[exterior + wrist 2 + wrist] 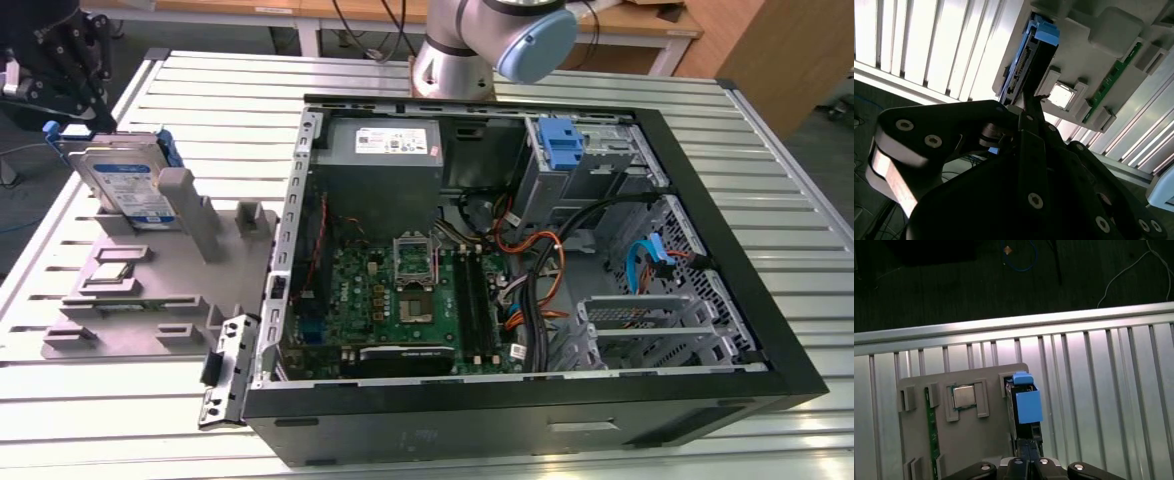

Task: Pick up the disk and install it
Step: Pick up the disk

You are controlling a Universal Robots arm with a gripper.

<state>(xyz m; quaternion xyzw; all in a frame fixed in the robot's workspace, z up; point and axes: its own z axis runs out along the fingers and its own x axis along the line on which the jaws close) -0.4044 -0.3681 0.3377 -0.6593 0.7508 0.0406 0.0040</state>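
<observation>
The disk stands on edge in a grey holder on the slatted table, at the exterior view's left; it is silver with a blue-and-white label and blue side rails. My black gripper hangs just above and behind the disk's top end. In both wrist views the fingers look pressed together into one narrow dark bar, the gripper close to the blue-railed edge of the disk. Nothing shows between the fingers.
An open computer case fills the middle and the exterior view's right, with a grey power supply, a blue latch at a drive bay, and loose cables. The holder also carries a processor chip and a green memory stick.
</observation>
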